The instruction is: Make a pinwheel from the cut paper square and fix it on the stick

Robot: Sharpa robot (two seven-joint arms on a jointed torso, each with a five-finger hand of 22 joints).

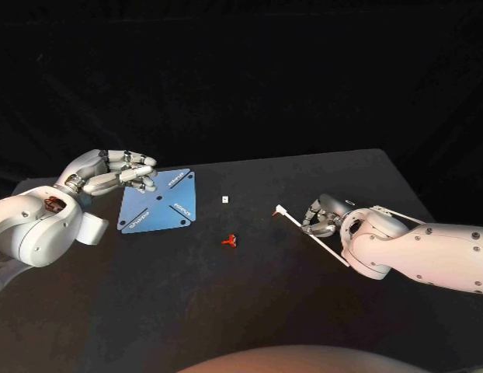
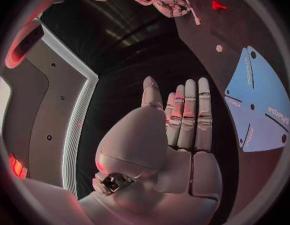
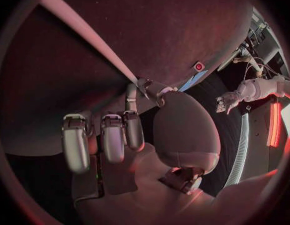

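Two risks: L hand [image 1: 112, 172] open, empty, by corner of flat blue paper square [image 1: 158, 200], may shove it vs lift a flap; R hand [image 1: 322, 217] pinches stick [image 1: 289, 214], thin grip could slip.

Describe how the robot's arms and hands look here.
Both the left arm and right arm have smooth, rounded white shells dotted with small dark holes. The left hand and right hand are silver with segmented fingers. Reddish wiring shows at the left wrist.
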